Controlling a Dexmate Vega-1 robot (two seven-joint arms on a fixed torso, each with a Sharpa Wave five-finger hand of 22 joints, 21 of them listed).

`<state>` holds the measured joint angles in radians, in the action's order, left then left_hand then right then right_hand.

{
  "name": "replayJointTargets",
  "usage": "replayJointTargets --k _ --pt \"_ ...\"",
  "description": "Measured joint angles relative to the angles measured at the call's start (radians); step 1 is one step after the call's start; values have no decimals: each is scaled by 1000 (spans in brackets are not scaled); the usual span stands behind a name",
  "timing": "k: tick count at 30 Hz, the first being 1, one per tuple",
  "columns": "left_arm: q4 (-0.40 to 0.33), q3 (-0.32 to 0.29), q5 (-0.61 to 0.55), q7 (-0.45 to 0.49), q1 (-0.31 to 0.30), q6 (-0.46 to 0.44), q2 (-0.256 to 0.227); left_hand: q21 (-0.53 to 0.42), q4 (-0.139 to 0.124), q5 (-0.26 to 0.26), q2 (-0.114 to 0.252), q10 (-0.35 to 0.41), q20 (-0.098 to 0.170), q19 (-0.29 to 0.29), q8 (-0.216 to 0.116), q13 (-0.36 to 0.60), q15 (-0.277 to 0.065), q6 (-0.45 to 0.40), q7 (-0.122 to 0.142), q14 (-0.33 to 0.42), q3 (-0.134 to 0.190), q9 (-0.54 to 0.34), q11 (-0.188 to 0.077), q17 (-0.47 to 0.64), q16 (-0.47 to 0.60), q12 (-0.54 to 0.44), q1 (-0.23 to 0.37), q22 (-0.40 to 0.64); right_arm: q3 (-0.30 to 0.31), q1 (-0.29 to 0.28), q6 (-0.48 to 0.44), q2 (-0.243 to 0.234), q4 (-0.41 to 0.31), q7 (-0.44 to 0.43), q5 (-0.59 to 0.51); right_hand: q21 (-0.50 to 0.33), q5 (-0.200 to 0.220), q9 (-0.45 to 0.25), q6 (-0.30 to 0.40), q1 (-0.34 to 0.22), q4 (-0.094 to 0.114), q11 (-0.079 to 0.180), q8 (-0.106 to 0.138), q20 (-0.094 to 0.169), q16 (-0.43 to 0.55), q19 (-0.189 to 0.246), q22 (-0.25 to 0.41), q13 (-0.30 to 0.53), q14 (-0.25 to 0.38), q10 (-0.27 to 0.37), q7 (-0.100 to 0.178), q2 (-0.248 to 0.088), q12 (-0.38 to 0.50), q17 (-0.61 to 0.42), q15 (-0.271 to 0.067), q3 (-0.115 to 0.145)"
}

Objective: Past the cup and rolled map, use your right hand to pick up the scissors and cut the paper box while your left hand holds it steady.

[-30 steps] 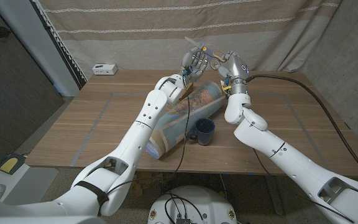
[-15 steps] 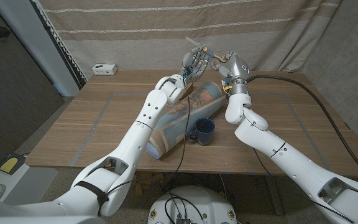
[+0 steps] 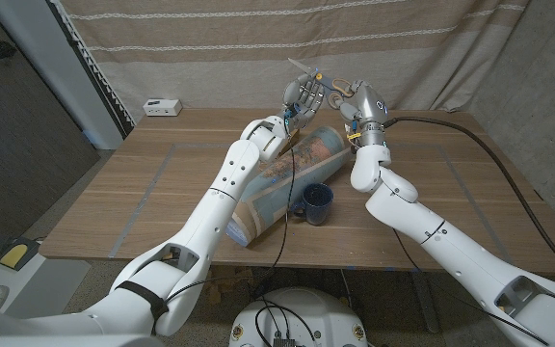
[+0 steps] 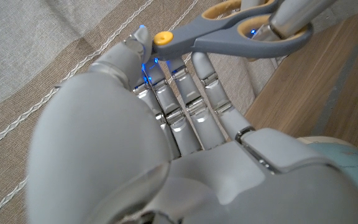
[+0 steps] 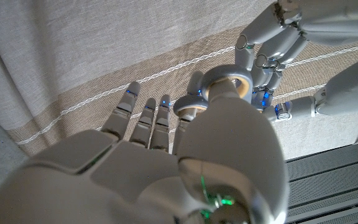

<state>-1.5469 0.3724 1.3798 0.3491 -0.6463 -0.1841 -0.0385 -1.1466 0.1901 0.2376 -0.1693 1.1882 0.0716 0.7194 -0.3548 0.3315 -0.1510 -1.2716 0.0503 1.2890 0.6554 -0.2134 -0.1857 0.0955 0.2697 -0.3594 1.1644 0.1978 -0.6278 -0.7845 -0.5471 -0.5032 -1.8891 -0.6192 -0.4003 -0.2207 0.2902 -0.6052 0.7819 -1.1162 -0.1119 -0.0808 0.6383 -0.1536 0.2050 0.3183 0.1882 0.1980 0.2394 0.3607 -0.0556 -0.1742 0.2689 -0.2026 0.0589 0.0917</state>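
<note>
A: We see a beige curtain with pale stripes hanging behind a wooden table (image 3: 162,183). Far left at the back edge sits a small white box-shaped device (image 3: 161,107).

B: Moving right, we have the large rolled map with a printed blue and tan surface (image 3: 282,183) lying diagonally on the table, the left arm reaching over it. Just beside the roll, on its right, stands the dark blue cup with a handle (image 3: 315,202).

A: Above the far end of the roll, both hands are raised in front of the curtain. The left hand (image 3: 300,99) has its fingers bent in towards the thumb. We cannot tell whether it holds anything; something thin and pale pokes up above its fingertips, too small for us to name.

B: In the left wrist view, the grey-handled scissors with a yellow pivot and yellow-lined loops (image 4: 229,28) cross just past the left hand's fingertips (image 4: 188,93), close or touching; we cannot tell which.

A: The right hand (image 3: 355,99) has hold of the scissors. In the right wrist view, a thumb passes through one loop (image 5: 227,87), the other fingers extended behind.

B: The two hands are close together, well past the cup.
</note>
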Motion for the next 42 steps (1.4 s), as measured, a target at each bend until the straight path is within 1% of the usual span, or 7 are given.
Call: replayJointTargets --k 17,24,35,36,38,40,42 --pt "-25 -1 -9 9 -25 30 2 -16 -6 -63 -14 -16 -5 -21 31 -20 -5 38 22 -8 -6 14 -9 -2 -10 16 -14 2 11 -8 3 -8 -18 15 24 0 -22 -80 -36 0 2 -5 62 0 0 0 -1 0 0 -5 -3 0 -7 0 0 15" --pt "-42 -1 -18 22 -31 34 -6 -16 -19 -67 -21 -66 -11 -39 163 -55 -15 356 105 -18 6 18 -8 -2 -47 67 -138 -7 13 -9 3 -11 -24 20 30 0 -32 -101 -44 0 0 -5 64 0 0 0 -2 0 -4 -5 -4 0 -14 0 4 17" --pt "-69 5 -40 31 -37 44 -27 53 5 -55 -34 -170 -13 -88 162 -72 -72 449 123 -76 -53 18 -14 -1 -81 130 -242 -21 15 -10 -4 -13 -29 23 35 -7 -56 -165 -68 0 -8 -11 88 14 0 40 1 0 6 0 -10 0 -22 0 5 33" --pt "-72 6 -41 31 -38 46 -28 64 2 -55 -38 -186 -13 -96 159 -72 -74 449 123 -92 -64 18 -13 1 -83 137 -247 -21 15 -10 -6 -13 -29 23 36 -7 -58 -168 -70 0 -8 -13 123 14 0 39 1 0 6 -3 -8 0 -22 0 5 34" --pt "-77 7 -45 31 -38 48 -31 86 -5 -55 -31 -220 -13 -109 158 -75 -81 451 126 -133 -85 18 -12 71 -85 151 -264 -21 15 -10 -9 -14 -30 23 37 -12 -58 -177 -70 0 -6 -16 124 18 0 43 1 0 9 -5 -8 0 -22 0 9 38" --pt "-83 5 -51 32 -39 60 -35 99 -11 -55 -35 -243 -16 -112 158 -76 -73 458 132 -155 -100 18 -14 102 -84 160 -291 -21 16 -11 -18 -15 -29 23 39 -16 -65 -185 -75 0 -7 -16 173 25 0 50 1 0 11 -5 -14 0 -22 0 11 43" --pt "-87 5 -54 33 -41 66 -36 113 -9 -55 -35 -269 -15 -126 159 -80 -61 469 143 -182 -105 18 -11 99 -81 164 -291 -21 17 -11 -23 -15 -28 23 41 -16 -67 -192 -74 0 -7 -16 182 23 0 59 1 0 11 -5 -15 0 -22 1 11 43"
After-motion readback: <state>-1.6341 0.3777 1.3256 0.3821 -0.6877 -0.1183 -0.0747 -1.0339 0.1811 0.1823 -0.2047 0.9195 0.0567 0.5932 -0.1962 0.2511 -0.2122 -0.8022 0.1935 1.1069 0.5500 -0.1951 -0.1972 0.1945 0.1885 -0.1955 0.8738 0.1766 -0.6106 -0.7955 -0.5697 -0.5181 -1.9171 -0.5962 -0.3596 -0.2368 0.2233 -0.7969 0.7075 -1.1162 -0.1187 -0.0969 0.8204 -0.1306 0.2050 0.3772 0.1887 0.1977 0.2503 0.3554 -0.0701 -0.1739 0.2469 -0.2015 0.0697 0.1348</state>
